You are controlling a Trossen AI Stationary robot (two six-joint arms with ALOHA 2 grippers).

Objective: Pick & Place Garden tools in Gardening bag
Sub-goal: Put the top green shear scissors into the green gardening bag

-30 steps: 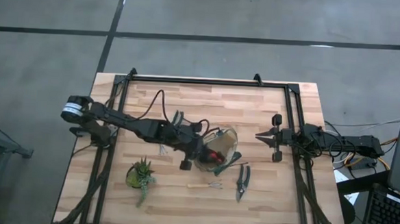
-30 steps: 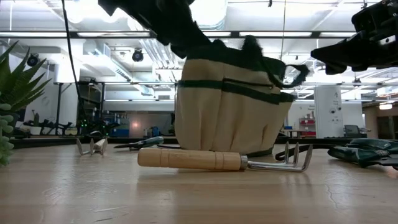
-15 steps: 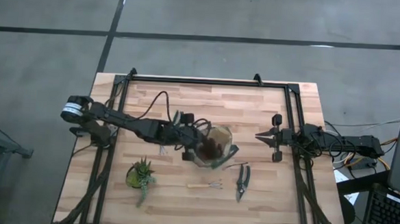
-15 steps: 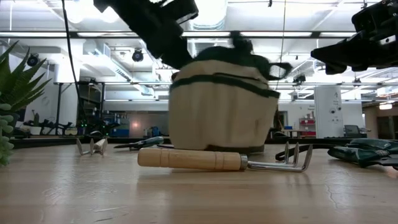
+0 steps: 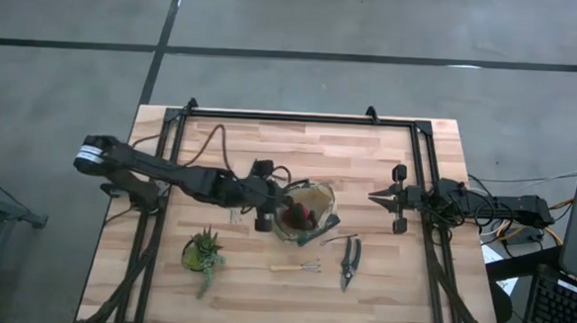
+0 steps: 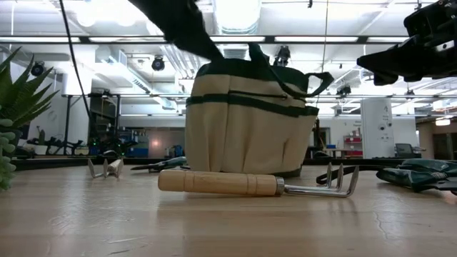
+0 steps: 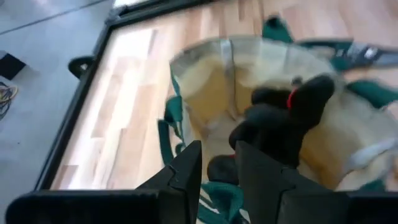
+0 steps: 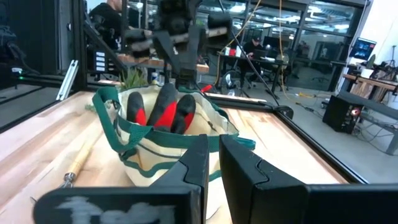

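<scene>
High view: a wooden worktop with a dark frame, seen from above. The left arm reaches in across the middle, and its end effector sits at the near rim of the gardening bag, a small round bag of tan fabric with olive-green trim and dark loop handles, standing upright at the centre. From this arm's wrist camera the left end effector's fingers stand a narrow way apart with the bag's green rim between or just beside them; I cannot tell whether they pinch it. That placement looks meant to steady or square up the bag. Inside, a red-and-black glove stands fingers-up above the rim, so it is already packed. Still out on the worktop, near the bag, are a wooden-handled fork tool lying flat just in front of it, and a pair of pruning shears beside that. To the left of the bag, seen from table height, lie a second pronged tool and what may be another pair of shears. A potted succulent stands apart, near the front left. The right end effector waits well off to the right, fingers almost together, holding nothing.
</scene>
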